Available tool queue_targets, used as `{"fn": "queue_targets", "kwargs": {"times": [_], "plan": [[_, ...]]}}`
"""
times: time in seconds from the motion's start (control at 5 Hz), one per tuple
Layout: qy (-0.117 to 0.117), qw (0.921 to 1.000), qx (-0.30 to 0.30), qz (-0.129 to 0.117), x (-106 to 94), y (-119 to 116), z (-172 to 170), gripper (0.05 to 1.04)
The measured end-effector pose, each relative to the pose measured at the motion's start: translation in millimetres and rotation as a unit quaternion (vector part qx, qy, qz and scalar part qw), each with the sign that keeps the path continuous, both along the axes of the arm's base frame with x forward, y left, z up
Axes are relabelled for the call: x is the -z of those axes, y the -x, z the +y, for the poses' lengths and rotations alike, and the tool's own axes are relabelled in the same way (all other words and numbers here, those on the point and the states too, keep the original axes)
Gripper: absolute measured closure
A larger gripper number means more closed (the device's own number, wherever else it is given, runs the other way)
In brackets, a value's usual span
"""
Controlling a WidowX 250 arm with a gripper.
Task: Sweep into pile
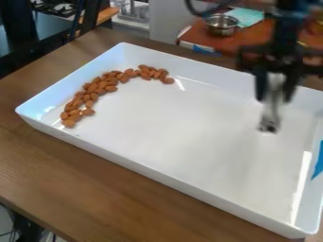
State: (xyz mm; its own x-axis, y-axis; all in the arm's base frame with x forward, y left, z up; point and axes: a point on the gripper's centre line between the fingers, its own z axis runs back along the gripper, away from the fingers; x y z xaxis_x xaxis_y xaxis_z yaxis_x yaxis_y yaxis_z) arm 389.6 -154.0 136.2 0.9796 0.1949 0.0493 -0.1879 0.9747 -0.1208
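Brown almonds [97, 88], white tray [151, 171], brown wooden table [95, 182]

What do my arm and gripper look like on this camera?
The arm and gripper are black. A dark crosspiece juts out to both sides above the gripper, and a thin dark cable loops near the top edge. I can't make out any markings.

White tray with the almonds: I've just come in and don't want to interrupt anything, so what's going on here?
A black robot arm has its tool over the right-hand part of the white tray, with a slim, pale item there that I can't identify. The job is sweeping the almonds into a pile. Right now they lie in a curved band toward the tray's left end, well apart from the tool, not in a compact heap.
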Motion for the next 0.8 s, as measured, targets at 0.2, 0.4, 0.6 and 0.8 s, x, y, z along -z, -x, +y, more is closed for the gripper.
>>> {"fn": "queue_targets", "kwargs": {"times": [0.2,0.4,0.6,0.8], "plan": [[-0.020,0.9996,0.015,-0.013,20.1,9,-20,0.700],[-0.044,0.9990,0.001,-0.012,42.2,2,-17,0.658],[-0.065,0.9976,-0.020,0.008,56.2,-2,-15,0.352],[-0.064,0.9978,-0.016,0.005,44.5,-6,-17,0.098]]}}
